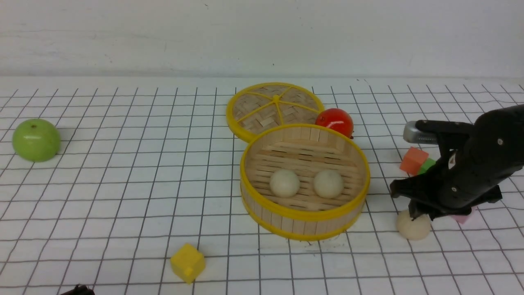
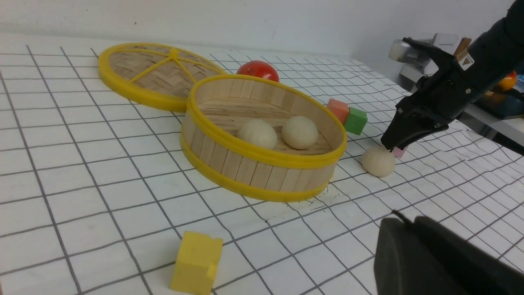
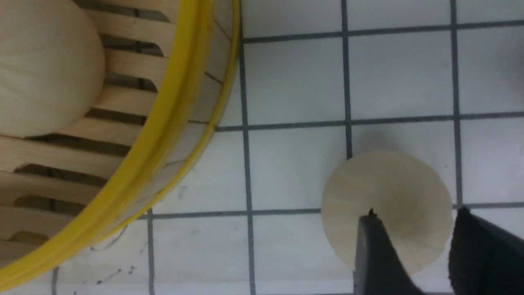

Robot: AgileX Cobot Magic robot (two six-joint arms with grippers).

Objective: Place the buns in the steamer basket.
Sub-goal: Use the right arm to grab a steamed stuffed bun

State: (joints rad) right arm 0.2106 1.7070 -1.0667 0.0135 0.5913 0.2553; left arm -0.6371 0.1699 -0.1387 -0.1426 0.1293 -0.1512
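Note:
The steamer basket (image 1: 303, 215) stands in the middle of the table with two buns (image 1: 284, 183) (image 1: 328, 183) side by side on its slatted floor. A third bun (image 1: 413, 227) lies on the table just right of the basket. My right gripper (image 1: 415, 213) reaches down onto this bun (image 3: 389, 184), its fingers closed against its upper part; the bun still touches the table. In the right wrist view the basket's rim (image 3: 176, 114) is close by. My left gripper (image 2: 409, 219) is raised near the table's front, fingers together, holding nothing.
The flat woven lid (image 1: 274, 108) lies behind the basket, with a red tomato (image 1: 335, 121) at its right. A green apple (image 1: 36, 139) sits far left, a yellow cube (image 1: 187, 262) in front. Orange (image 1: 413, 159), green (image 1: 427, 165) and pink (image 1: 462, 217) cubes crowd my right gripper.

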